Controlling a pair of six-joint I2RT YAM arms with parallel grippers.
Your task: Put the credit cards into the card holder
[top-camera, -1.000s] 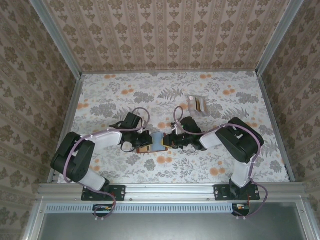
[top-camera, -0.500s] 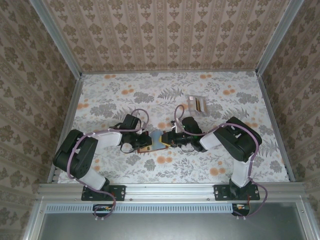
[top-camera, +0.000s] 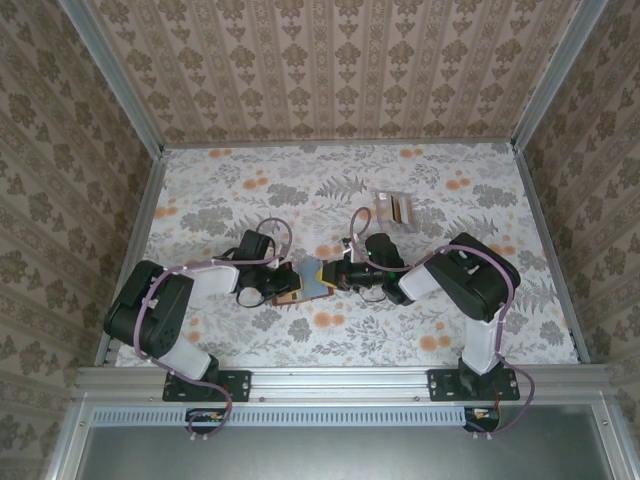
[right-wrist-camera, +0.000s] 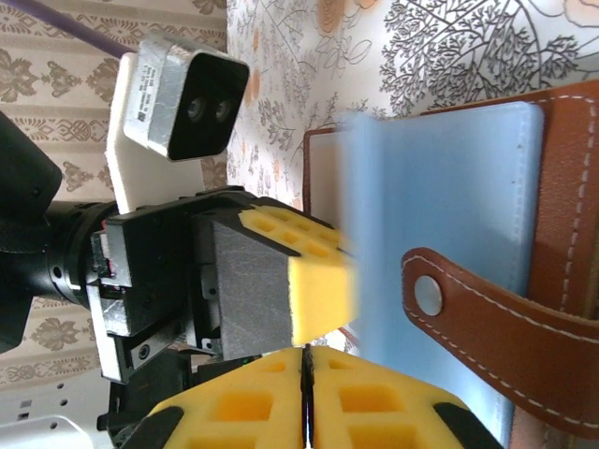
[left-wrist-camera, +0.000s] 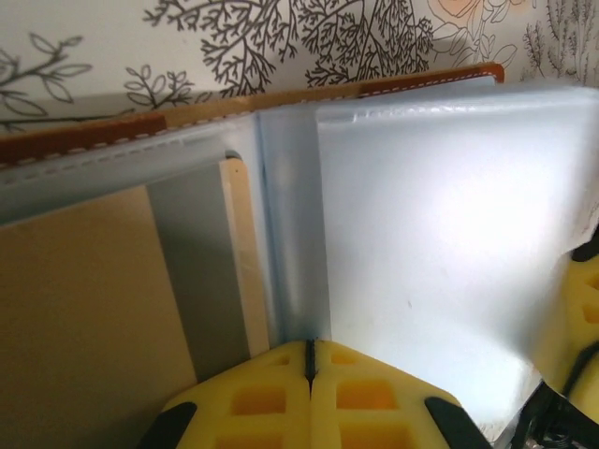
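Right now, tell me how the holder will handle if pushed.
Probably floppy: the holder has leaves fanned apart, and its tab curves loosely over a sleeve. Its translucent sleeves look glossy and bent, so they are likely slick and springy. Thin and low, it would probably slide rather than tip.

Brown card holder (right-wrist-camera: 573,168) open, blue sleeves inside

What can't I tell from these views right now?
- Top external: pockets of the card holder, covered by the left hand and right hand, and too small.
- Right wrist: left edge of the light blue sleeve, blurred.
- Left wrist: whatever lies behind the frosted sleeve.
- Top external: how many far cards, too small.
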